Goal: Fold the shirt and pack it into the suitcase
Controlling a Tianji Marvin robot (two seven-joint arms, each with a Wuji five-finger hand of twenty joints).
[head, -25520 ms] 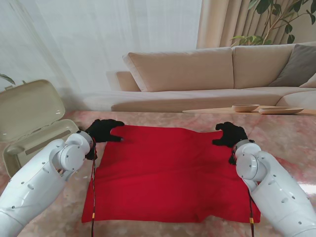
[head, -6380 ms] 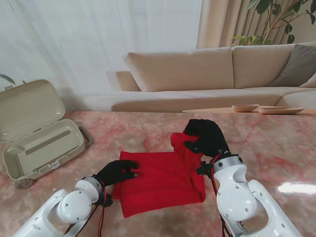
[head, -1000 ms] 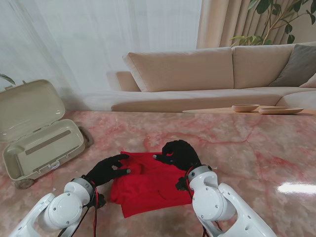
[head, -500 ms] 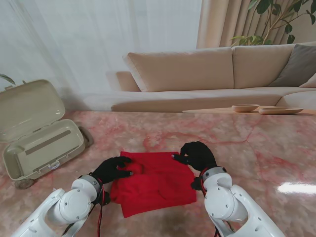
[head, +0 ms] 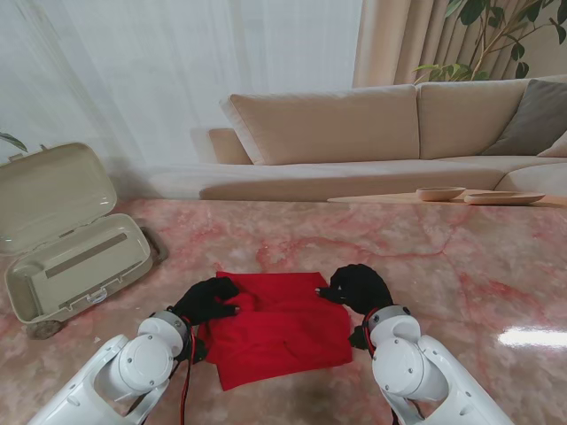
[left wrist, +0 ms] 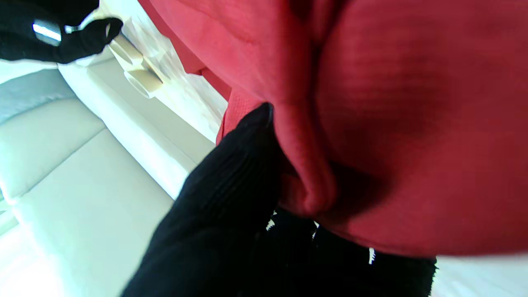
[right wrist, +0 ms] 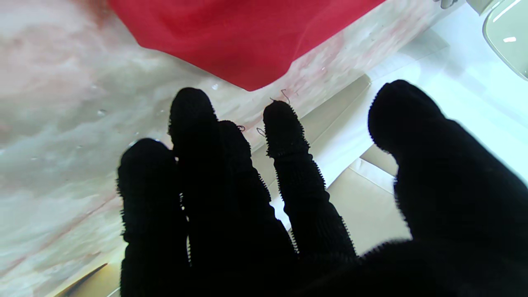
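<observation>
shirt (head: 276, 323) is lying folded into a small red square on the marble table (head: 461, 257), right in front of me, well apart from the suitcase (head: 75, 261) that is sitting open at the far left. it is looking soft, light and floppy, so i judge it will be sagging and unfolding if lifted by one corner; taking hold along both side edges, or sliding fingers under the stack, seems safest. left hand (head: 208, 301) is resting on the shirt's left edge, and its wrist view is showing a fold of red cloth (left wrist: 305, 173) pinched against a gloved finger. right hand (head: 356, 288) is hovering at the far right corner, its fingers (right wrist: 288, 136) spread and gripping nothing. counting: one shirt, one suitcase, two hands.
</observation>
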